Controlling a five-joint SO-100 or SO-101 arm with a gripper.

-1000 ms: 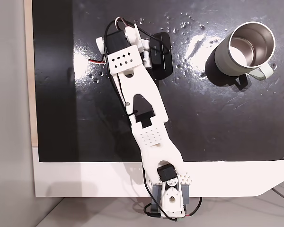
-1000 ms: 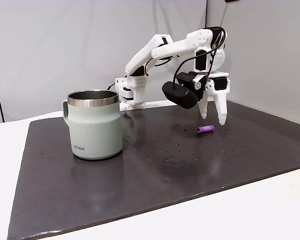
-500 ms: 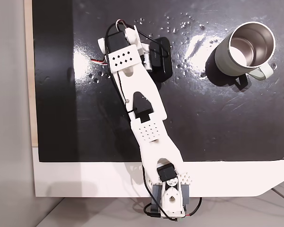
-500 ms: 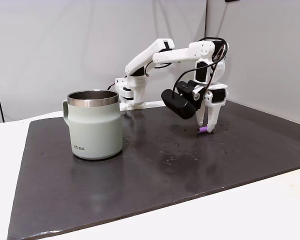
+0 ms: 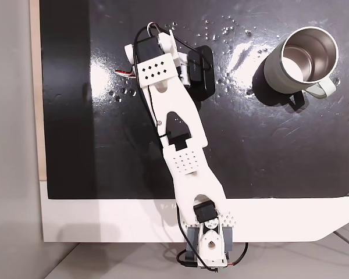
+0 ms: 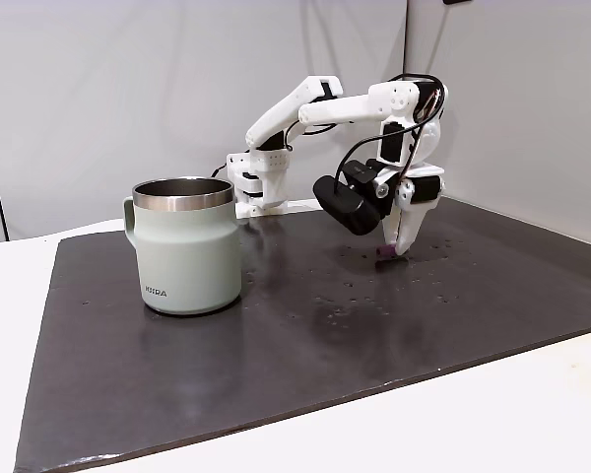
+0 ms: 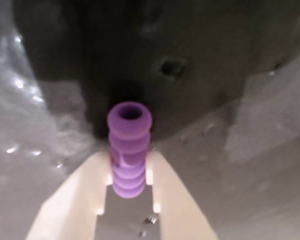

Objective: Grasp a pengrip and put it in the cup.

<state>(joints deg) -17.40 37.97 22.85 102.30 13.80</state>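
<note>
Black mat on table: claw [image 7: 129, 172] clamps pengrip [image 7: 129, 148], long axis pointing out past fingertips; cup [image 6: 187, 244] stands well apart.

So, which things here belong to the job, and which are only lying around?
Belong to the job:
- pengrip, purple, between the gripper fingers
- cup, standing apart from the arm

Just there:
- black mat under everything
- white table
- small shiny droplets or specks on the mat
</note>
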